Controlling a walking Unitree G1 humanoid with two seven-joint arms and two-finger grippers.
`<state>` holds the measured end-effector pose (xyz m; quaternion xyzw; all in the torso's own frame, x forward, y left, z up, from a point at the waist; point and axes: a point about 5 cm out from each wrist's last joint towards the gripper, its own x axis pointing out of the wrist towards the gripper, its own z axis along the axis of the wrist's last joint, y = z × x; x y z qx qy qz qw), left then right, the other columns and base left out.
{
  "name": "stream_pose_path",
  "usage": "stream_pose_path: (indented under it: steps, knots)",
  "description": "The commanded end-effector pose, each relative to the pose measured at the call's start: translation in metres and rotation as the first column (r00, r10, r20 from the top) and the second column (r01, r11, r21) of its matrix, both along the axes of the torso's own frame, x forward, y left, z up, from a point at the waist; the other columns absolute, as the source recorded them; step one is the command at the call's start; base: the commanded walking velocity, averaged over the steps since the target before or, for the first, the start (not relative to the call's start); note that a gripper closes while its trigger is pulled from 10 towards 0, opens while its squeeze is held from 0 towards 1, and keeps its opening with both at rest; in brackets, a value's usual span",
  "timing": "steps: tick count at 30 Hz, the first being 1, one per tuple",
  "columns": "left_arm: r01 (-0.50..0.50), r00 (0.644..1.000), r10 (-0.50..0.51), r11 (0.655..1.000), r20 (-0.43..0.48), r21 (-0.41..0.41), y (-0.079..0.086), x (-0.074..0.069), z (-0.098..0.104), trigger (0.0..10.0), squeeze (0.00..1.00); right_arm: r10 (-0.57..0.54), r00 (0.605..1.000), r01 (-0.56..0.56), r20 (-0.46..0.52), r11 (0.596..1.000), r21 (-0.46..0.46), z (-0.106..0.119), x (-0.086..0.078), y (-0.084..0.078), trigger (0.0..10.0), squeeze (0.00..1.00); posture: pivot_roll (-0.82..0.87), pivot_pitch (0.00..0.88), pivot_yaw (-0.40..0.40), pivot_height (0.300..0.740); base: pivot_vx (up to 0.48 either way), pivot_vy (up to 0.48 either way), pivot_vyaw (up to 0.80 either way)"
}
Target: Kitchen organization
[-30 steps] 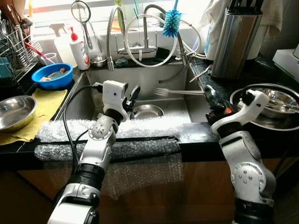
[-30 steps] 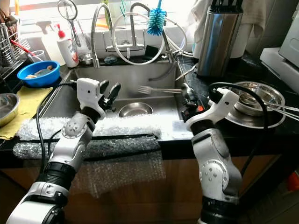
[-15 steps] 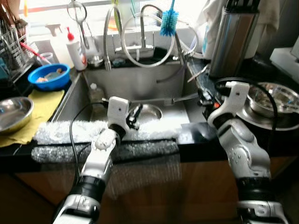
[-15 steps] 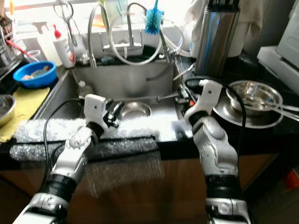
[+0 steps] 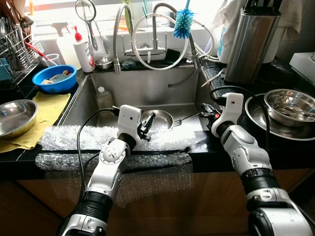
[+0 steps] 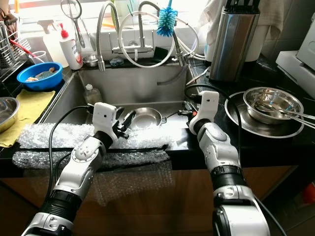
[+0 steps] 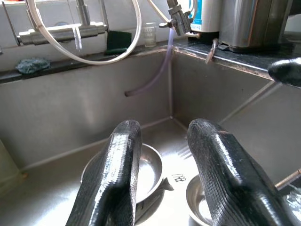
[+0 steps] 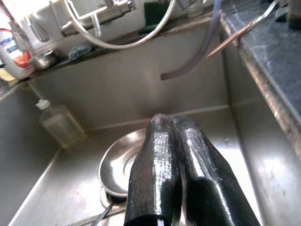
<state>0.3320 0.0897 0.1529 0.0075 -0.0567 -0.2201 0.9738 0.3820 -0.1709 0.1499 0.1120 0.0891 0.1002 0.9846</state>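
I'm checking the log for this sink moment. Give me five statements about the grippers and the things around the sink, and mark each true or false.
1. The right gripper holds a fork over the sink. True.
2. The left gripper has its fingers closed on a steel bowl. False: its fingers are apart and hold nothing; the steel bowl lies in the sink beyond them.
3. A blue bowl sits on the counter to the robot's left of the sink. True.
4. The blue bottle brush lies in the bottom of the sink. False: it stands up by the tap, above the sink.
5. Bubble wrap lies along the sink's front edge. True.
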Motion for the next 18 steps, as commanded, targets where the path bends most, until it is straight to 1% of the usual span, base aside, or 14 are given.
stream_pose_path:
  steps: [1, 8, 9, 10, 11, 13, 14, 18]
  knots:
    - [0.031, 0.996, -0.029, 0.999, -0.085, 0.024, -0.0028, -0.0057, -0.0176, 10.0, 0.00, -0.013, 1.000, 0.013, 0.012, 1.000, -0.002, 0.0030, 0.0038, -0.0023, 10.0, 0.00, -0.16, 0.000, 0.006, 0.740, 0.000, 0.000, 0.00]
    - [0.032, 0.994, -0.030, 0.999, -0.105, 0.015, -0.0023, -0.0069, -0.0186, 10.0, 0.00, -0.026, 1.000, 0.026, 0.005, 1.000, -0.007, 0.0002, 0.0072, -0.0060, 10.0, 0.00, -0.16, 0.000, 0.009, 0.740, 0.000, 0.000, 0.00]
    - [0.025, 0.994, -0.025, 1.000, -0.107, 0.000, -0.0019, -0.0069, -0.0188, 10.0, 0.00, -0.026, 1.000, 0.026, 0.005, 1.000, -0.006, 0.0002, 0.0077, -0.0062, 10.0, 0.22, -0.16, 0.000, 0.010, 0.740, 0.000, 0.000, 0.00]
    - [0.025, 0.994, -0.025, 1.000, -0.107, 0.000, -0.0019, -0.0069, -0.0188, 10.0, 0.00, -0.026, 1.000, 0.026, 0.005, 1.000, -0.006, 0.0002, 0.0077, -0.0062, 10.0, 0.22, -0.16, 0.000, 0.010, 0.740, 0.000, 0.000, 0.00]
    - [0.014, 0.994, -0.016, 1.000, -0.108, -0.019, -0.0012, -0.0069, -0.0190, 10.0, 0.00, -0.026, 1.000, 0.026, 0.008, 1.000, -0.004, 0.0003, 0.0081, -0.0062, 10.0, 0.87, -0.16, 0.000, 0.010, 0.740, 0.000, 0.000, 0.00]
    - [0.011, 0.994, -0.013, 1.000, -0.110, -0.022, -0.0009, -0.0071, -0.0189, 10.0, 0.00, -0.026, 1.000, 0.026, 0.010, 1.000, -0.003, 0.0000, 0.0088, -0.0061, 10.0, 0.87, -0.16, 0.000, 0.010, 0.740, 0.000, 0.000, 0.00]
    - [0.008, 0.995, -0.011, 1.000, -0.102, -0.030, -0.0005, -0.0073, -0.0173, 10.0, 0.00, -0.026, 1.000, 0.026, 0.015, 1.000, -0.003, 0.0001, 0.0090, -0.0060, 10.0, 1.00, -0.15, 0.000, 0.009, 0.740, 0.000, 0.000, 0.00]
    - [0.001, 0.995, -0.004, 0.999, -0.095, -0.034, 0.0007, -0.0070, -0.0152, 10.0, 0.00, -0.036, 0.999, 0.036, 0.021, 0.999, -0.002, -0.0004, 0.0095, -0.0069, 10.0, 1.00, -0.15, 0.000, 0.010, 0.740, 0.000, 0.000, 0.00]
